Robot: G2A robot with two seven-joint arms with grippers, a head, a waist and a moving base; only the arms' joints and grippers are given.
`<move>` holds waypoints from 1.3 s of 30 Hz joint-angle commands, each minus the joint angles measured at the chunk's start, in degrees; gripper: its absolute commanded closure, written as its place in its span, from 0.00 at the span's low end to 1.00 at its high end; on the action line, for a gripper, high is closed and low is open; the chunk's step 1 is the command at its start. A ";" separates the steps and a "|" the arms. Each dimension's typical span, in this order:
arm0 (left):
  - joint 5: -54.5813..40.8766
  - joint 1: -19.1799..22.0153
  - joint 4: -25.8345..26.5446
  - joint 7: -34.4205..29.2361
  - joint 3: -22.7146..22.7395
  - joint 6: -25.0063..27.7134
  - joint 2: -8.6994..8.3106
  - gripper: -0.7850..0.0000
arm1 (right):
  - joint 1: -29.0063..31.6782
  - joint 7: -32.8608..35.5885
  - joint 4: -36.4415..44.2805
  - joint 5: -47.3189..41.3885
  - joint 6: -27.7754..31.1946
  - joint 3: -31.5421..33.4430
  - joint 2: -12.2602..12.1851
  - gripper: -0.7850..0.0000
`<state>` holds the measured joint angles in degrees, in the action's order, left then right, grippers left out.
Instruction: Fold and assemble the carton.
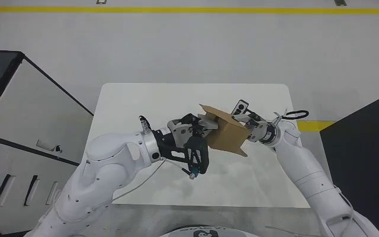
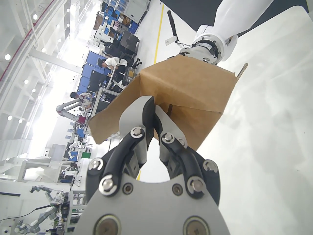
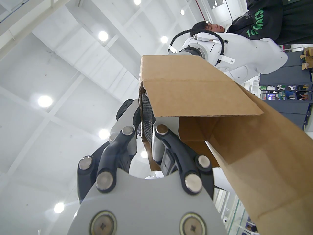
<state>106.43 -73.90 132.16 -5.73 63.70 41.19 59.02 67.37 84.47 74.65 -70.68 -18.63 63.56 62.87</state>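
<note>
Carton [image 1: 228, 133] first. Your left jaws are drawn almost together, with only a sliver of gap between the pads [image 2: 148, 113], and they hold nothing, their tips reaching into the carton's open mouth. Your right jaws are clamped on cardboard: in the right wrist view one wall edge sits sandwiched against the ribbed pad [image 3: 146, 113], so only your right arm has hold of the carton.

Between the two grippers the carton [image 2: 185, 86] is opened out into a tilted tube over the right half of the white surface [image 1: 148, 106]. It looks lifted off the surface, though you cannot be sure its lowest corner is free. Its creases are squared up, but the ends are not closed. One flap [image 1: 205, 109] sticks out towards the far side in the top view, and another flap [image 3: 203, 99] hangs loose over the open mouth near your right jaws.

I judge you are midway: the body is shaped and the flap folding is yet to come. The next move calls for one grip to hold firm as an anchor while the other arm pushes a flap inward along its crease. Setting the carton down first would likely keep it from twisting or collapsing flat.
</note>
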 commanded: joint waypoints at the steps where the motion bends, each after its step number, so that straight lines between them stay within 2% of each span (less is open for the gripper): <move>1: 0.00 -0.12 0.13 0.07 -0.18 0.12 0.00 1.00 | 0.00 0.00 0.00 0.00 0.00 0.00 0.00 1.00; 8: 0.31 0.20 -0.19 0.24 -1.45 0.17 0.14 1.00 | 0.00 0.00 0.00 0.00 0.00 0.00 0.00 1.00; 17: 0.03 0.15 0.14 -0.25 -0.20 -0.07 0.09 1.00 | 0.00 0.00 0.00 0.00 0.00 0.00 0.00 1.00; 27: 0.31 0.27 -0.25 0.22 -1.95 -0.05 0.27 1.00 | 0.00 0.00 0.00 0.00 0.00 0.00 0.00 1.00; 34: 0.29 0.17 0.16 -0.25 -1.25 -0.28 0.24 1.00 | 0.00 0.00 0.00 0.00 0.00 0.00 0.00 1.00; 39: 0.27 -0.71 0.89 -1.07 0.97 -0.70 0.03 1.00 | 0.00 0.00 0.00 0.00 0.00 0.00 0.00 1.00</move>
<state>106.69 -74.41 132.89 -6.64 64.17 40.51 59.11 67.37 84.47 74.65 -70.68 -18.63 63.56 62.87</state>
